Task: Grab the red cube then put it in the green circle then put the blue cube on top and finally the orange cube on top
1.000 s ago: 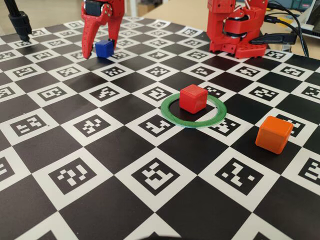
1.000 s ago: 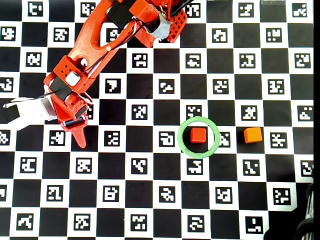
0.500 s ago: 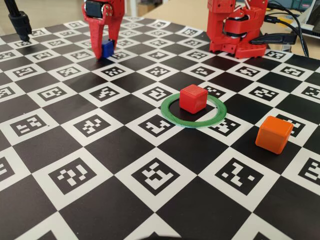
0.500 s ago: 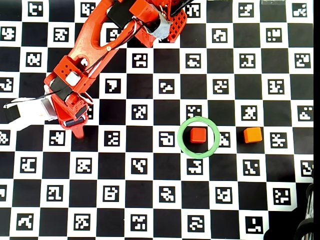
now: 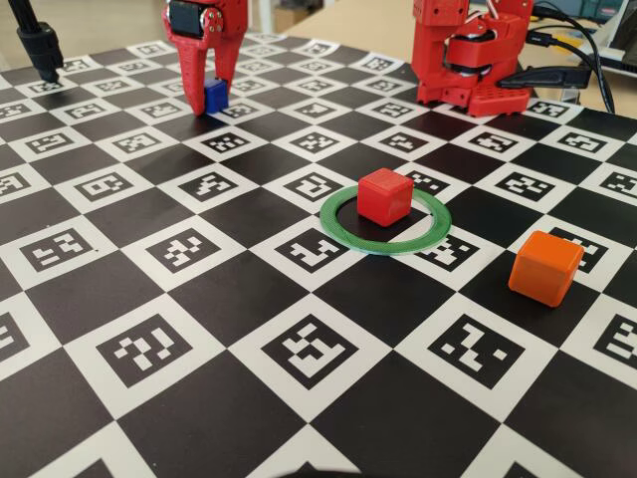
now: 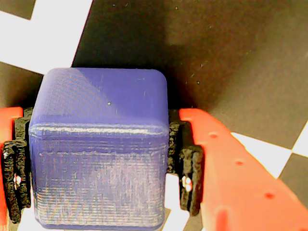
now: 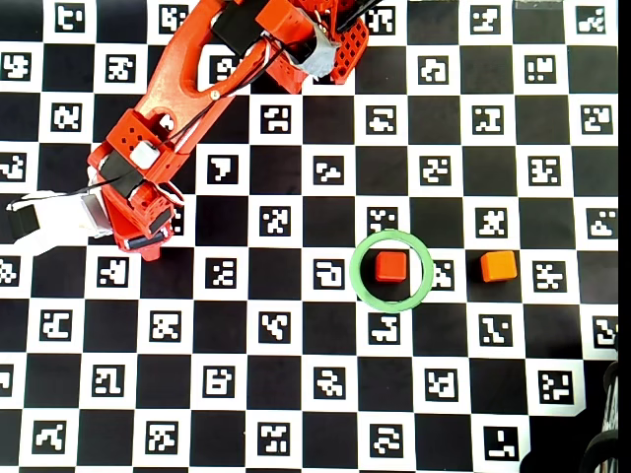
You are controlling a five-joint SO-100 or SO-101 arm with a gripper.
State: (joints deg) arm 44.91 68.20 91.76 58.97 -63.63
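Note:
The blue cube (image 5: pixel 215 96) sits between the fingers of my red gripper (image 5: pixel 206 98) at the far left of the board. In the wrist view the blue cube (image 6: pixel 98 144) fills the gap of the gripper (image 6: pixel 98 159), and both black pads press on its sides. I cannot tell whether it touches the board. The red cube (image 5: pixel 384 195) stands inside the green circle (image 5: pixel 383 248), toward its far side; both also show in the overhead view, cube (image 7: pixel 391 266) and ring (image 7: pixel 353 271). The orange cube (image 5: pixel 544 267) (image 7: pixel 498 266) rests on the board to the right of the ring.
The arm's red base (image 5: pixel 468 60) stands at the back right with cables (image 5: pixel 582 60) running off to the right. A black stand (image 5: pixel 40 45) is at the back left corner. The checkerboard mat with markers (image 5: pixel 299 349) covers the table.

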